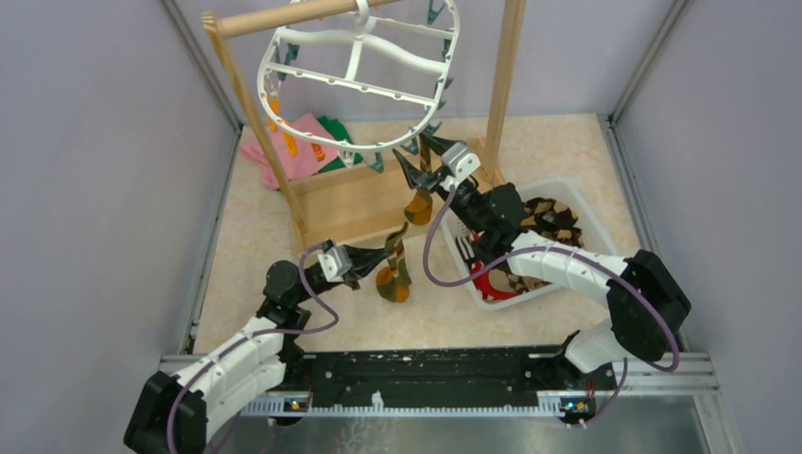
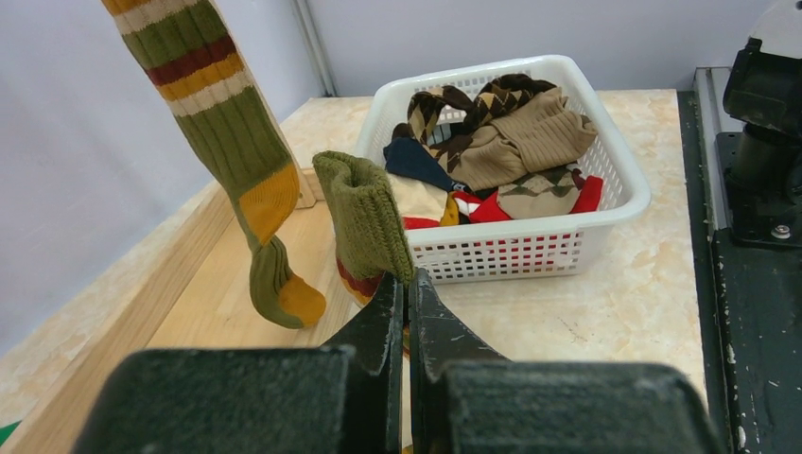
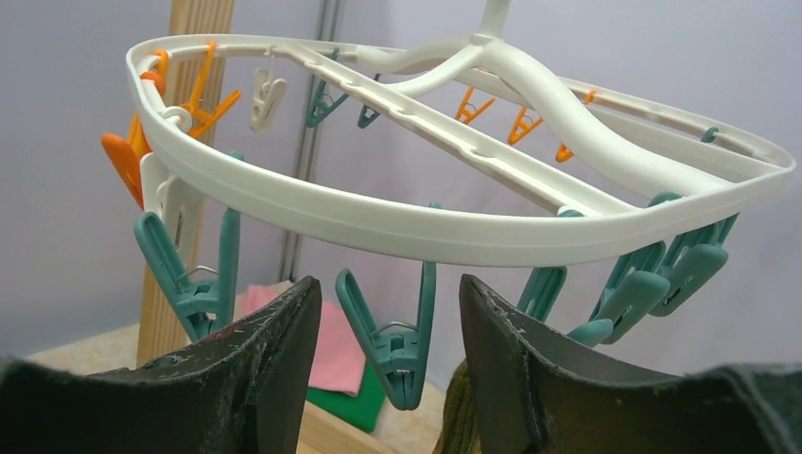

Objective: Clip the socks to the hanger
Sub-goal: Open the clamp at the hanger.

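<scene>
The white oval hanger (image 1: 359,85) hangs from the wooden pole, with teal and orange clips under its rim (image 3: 378,222). My right gripper (image 1: 419,159) is raised to its near rim. It (image 3: 388,293) stands open with one teal clip (image 3: 392,340) between the fingers, a gap on each side. An olive sock with orange stripes (image 2: 222,123) dangles below that rim. My left gripper (image 2: 408,284) is shut on the cuff of a second olive sock (image 2: 364,213), which hangs over the table (image 1: 392,274). More socks (image 2: 501,142) lie in the white basket.
The white slotted basket (image 1: 591,236) sits to the right of the wooden rack base (image 1: 350,199). The rack's two uprights (image 1: 501,76) flank the hanger. Pink and green folded cloths (image 1: 303,142) lie behind the rack on the left.
</scene>
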Tool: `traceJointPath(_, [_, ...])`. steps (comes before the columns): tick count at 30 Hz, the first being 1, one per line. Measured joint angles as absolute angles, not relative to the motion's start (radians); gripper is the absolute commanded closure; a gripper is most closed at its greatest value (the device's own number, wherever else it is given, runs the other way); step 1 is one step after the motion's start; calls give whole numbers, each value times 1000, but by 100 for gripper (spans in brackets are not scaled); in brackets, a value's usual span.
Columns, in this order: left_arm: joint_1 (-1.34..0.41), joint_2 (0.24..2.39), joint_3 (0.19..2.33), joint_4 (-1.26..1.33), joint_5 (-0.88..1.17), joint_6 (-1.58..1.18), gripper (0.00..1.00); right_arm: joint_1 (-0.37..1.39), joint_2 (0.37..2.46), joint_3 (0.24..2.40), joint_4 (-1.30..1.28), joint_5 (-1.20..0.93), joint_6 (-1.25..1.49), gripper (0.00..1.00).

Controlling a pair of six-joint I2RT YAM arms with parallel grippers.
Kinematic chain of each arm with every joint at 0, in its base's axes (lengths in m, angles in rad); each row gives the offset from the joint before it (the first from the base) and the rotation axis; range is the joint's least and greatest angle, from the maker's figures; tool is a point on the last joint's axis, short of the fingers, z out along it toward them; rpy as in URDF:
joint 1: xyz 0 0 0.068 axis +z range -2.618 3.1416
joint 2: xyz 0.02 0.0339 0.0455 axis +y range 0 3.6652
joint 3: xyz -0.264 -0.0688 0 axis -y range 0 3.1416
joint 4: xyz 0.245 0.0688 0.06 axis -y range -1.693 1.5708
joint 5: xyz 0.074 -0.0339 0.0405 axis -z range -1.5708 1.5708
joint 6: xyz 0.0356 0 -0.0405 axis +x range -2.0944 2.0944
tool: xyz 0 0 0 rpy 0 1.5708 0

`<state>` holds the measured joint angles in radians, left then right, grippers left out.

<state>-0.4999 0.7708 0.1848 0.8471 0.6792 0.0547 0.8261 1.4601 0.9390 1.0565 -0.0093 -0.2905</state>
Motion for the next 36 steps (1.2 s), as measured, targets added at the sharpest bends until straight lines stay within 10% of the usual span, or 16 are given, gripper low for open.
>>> traceJointPath(18, [-500,790,185,860,679,55,100,826,1477,970,1065,-12,-277,80])
traceJointPath(36, [-500,894,311,871,653,-19,100,806,1449,970,1019,-25,-93,91])
